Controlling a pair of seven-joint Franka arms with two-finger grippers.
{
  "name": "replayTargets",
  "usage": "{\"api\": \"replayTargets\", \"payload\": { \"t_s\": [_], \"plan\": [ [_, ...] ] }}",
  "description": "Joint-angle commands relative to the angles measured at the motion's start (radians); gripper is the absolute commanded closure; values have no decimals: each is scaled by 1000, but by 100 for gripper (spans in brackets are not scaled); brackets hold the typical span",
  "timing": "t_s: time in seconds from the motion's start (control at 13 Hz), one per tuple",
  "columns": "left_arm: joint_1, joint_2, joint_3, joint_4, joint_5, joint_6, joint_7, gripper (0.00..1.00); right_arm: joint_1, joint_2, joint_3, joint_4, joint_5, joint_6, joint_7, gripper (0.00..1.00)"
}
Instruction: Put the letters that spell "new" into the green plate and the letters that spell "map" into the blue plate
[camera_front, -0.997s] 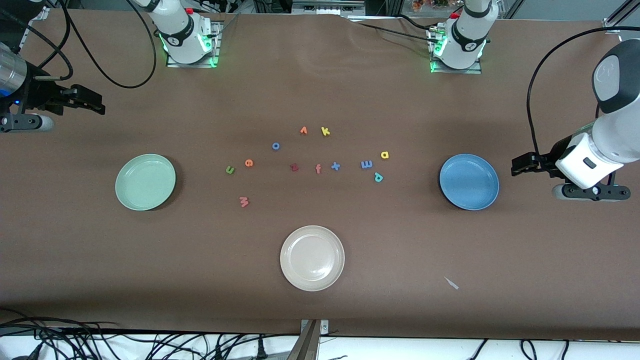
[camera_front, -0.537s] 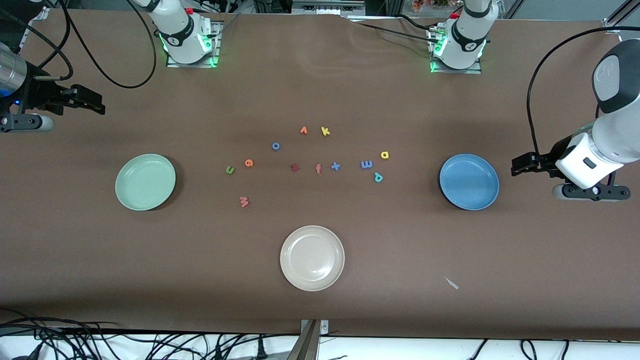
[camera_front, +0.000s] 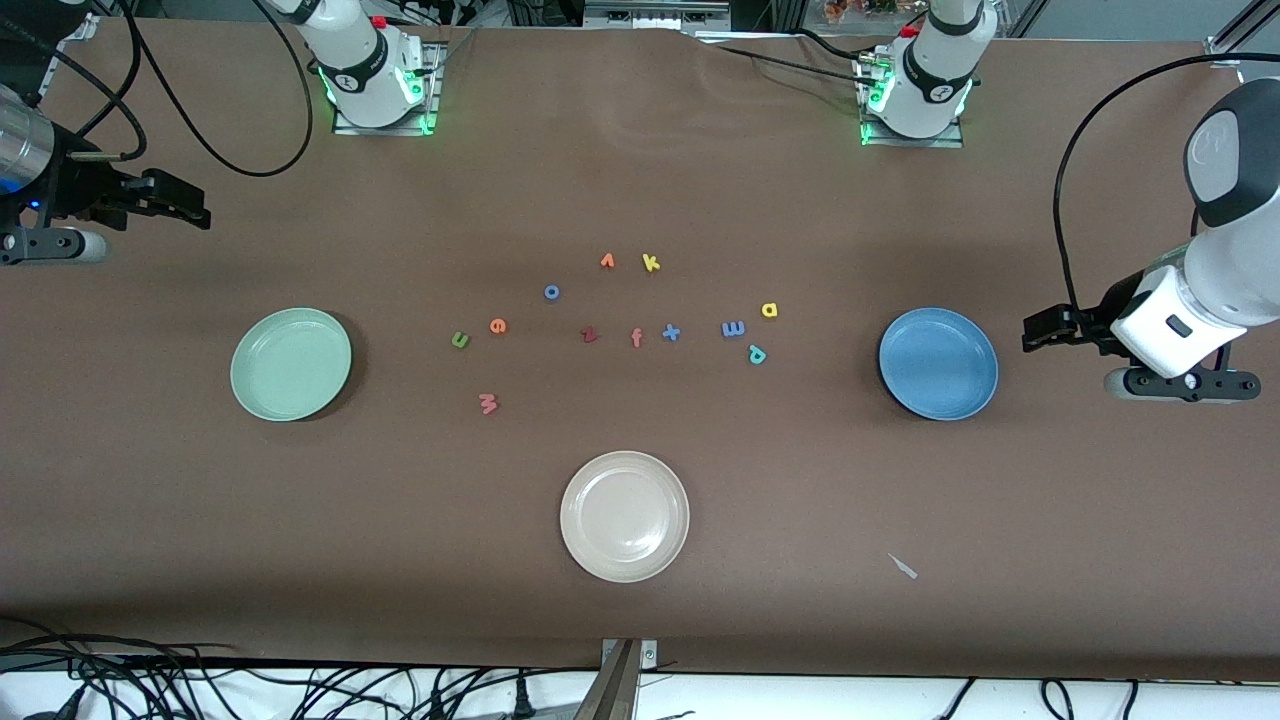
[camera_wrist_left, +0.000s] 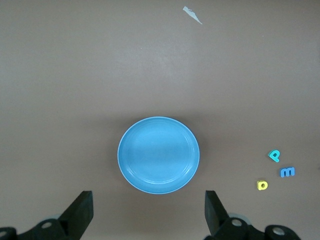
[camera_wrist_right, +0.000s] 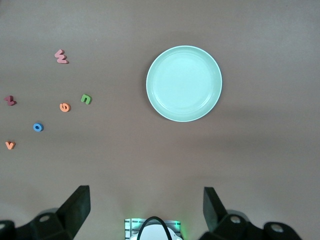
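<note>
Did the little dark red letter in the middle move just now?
No. The dark red letter lies in the same spot, beside the salmon "f" and between it and the orange "e", as before.

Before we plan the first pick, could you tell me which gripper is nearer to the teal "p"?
Left. The left gripper hovers open past the blue plate at its own end of the table, with the teal "p" about a plate's width from that plate. The right gripper, also open, waits past the green plate.

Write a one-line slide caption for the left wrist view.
Open left gripper hovers beside the empty blue plate, with the teal p, blue m and yellow a on the table nearby.
</note>
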Motion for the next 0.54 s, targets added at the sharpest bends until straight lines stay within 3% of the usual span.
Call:
{"api": "replayTargets", "payload": {
  "t_s": [0.0, 0.46],
  "plan": [
    [1, -18, 7, -21, -28, 11, 30, 1, 1, 6, -1, 23, 16, -20, -1, 0],
    [1, -15, 7, -21, -28, 11, 30, 1, 2, 6, -1, 21, 13, -11, -6, 0]
  ]
}}
